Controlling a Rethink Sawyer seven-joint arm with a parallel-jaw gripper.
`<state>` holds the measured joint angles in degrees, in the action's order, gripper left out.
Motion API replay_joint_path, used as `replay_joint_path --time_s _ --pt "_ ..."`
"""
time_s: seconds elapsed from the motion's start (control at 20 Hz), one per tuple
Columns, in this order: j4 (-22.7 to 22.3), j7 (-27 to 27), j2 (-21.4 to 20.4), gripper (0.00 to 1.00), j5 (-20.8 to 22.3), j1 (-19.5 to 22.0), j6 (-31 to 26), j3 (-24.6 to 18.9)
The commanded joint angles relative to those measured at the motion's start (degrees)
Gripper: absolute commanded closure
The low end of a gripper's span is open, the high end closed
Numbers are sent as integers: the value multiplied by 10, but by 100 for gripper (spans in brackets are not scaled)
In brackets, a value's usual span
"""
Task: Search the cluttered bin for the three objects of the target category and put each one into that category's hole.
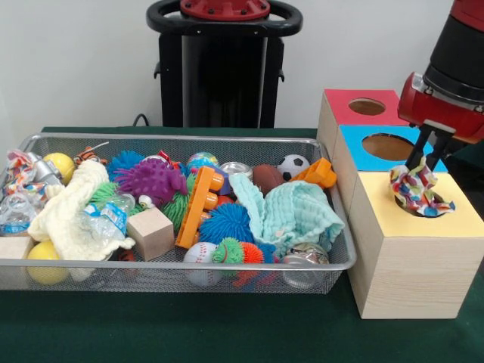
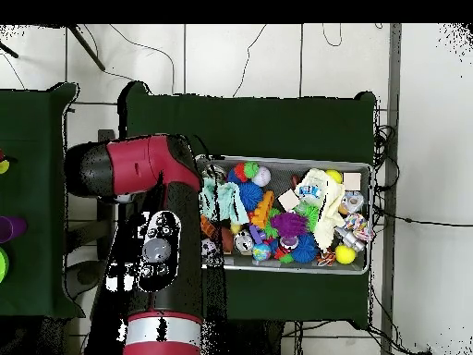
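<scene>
In the front view my gripper is shut on a multicoloured patterned cloth. The cloth hangs at the round hole of the yellow-topped box, its lower end at the hole's rim. A red-topped box and a blue-topped box, each with its own hole, stand behind it. In the wire bin lie a mint green cloth and a cream cloth. The overhead view shows the red arm covering the boxes and the gripper.
The bin is packed with spiky balls, a wooden block, small sports balls, cans, plastic bottles and an orange toy. It stands just left of the boxes on green cloth.
</scene>
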<state>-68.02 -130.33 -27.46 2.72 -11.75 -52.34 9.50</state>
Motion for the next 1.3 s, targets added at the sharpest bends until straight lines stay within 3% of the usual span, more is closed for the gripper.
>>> replay_joint_path --time_s 0.05,0.4,1.3 --pt "-38 -59 34 100 20 -8 31 -17" --pt "-38 -64 46 100 31 -27 55 -6" --pt "-76 -21 44 100 35 2 124 -23"
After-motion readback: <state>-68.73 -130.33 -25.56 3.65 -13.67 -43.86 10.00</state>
